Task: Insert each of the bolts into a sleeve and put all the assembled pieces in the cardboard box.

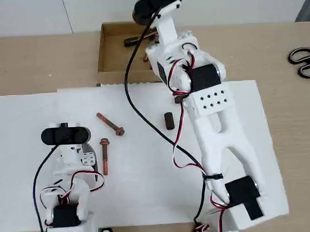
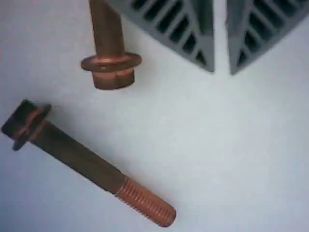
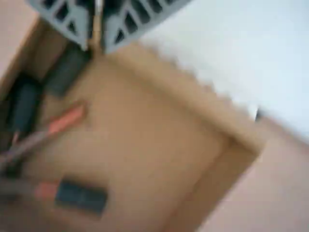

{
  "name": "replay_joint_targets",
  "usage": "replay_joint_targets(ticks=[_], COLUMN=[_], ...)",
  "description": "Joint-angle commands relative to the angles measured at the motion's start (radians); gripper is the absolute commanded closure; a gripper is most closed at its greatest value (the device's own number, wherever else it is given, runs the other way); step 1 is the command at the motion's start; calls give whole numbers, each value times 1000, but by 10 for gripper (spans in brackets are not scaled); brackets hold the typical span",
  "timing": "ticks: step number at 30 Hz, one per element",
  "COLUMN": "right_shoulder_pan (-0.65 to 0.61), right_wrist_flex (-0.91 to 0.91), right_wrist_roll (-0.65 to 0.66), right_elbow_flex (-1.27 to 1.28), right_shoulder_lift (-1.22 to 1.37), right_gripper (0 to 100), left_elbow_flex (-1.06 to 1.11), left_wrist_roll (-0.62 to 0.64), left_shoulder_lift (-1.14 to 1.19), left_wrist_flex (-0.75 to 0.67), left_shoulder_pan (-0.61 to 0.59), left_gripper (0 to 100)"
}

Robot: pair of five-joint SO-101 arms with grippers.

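Two copper bolts lie loose on the white paper: one slanted (image 1: 110,124), one straight (image 1: 104,156). The left wrist view shows both, one (image 2: 108,43) right beside my left gripper (image 2: 222,71), the other (image 2: 91,166) farther off. That gripper's grey fingers stand just above the paper with only a thin slit between them, holding nothing. A black sleeve (image 1: 169,120) lies alone mid-paper. My right arm (image 1: 210,99) stretches over the cardboard box (image 1: 112,49). My right gripper (image 3: 95,47) hangs above the box rim (image 3: 193,104), shut and empty. Inside lie a bolt in a sleeve (image 3: 79,198) and further bolts and dark sleeves (image 3: 65,72).
Black scissors (image 1: 303,62) lie on the bare wooden table at the far right. The white paper (image 1: 147,182) covers the table's middle and front. Black and red cables (image 1: 139,114) trail across the paper from the right arm.
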Motion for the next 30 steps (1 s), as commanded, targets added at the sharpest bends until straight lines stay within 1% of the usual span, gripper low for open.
replay_joint_targets(ticks=[1, 6, 8, 11, 14, 19, 24, 30], right_shoulder_pan=[8, 1, -8, -13, -10, -16, -16, -19], right_wrist_flex=[145, 357, 438, 513, 559, 584, 570, 489], right_wrist_roll=[9, 2, -21, -86, -104, -152, -157, -149], right_elbow_flex=[-55, -58, -58, -52, -44, -44, -46, -46], right_shoulder_lift=[-61, -71, -64, -54, -16, 120, 275, 371], right_gripper=[995, 991, 991, 991, 991, 985, 876, 869], left_elbow_flex=[-4, -5, -5, -5, -5, -5, -5, -4], left_wrist_roll=[-6, -6, -6, -6, -6, -6, -6, -5], left_shoulder_lift=[-6, -6, -6, -6, -6, -6, -6, -6], left_wrist_flex=[-21, -21, -23, -23, -23, -23, -23, -23], left_shoulder_pan=[0, 0, 0, 0, 0, 0, 0, 0], left_gripper=[994, 994, 994, 994, 994, 994, 994, 994])
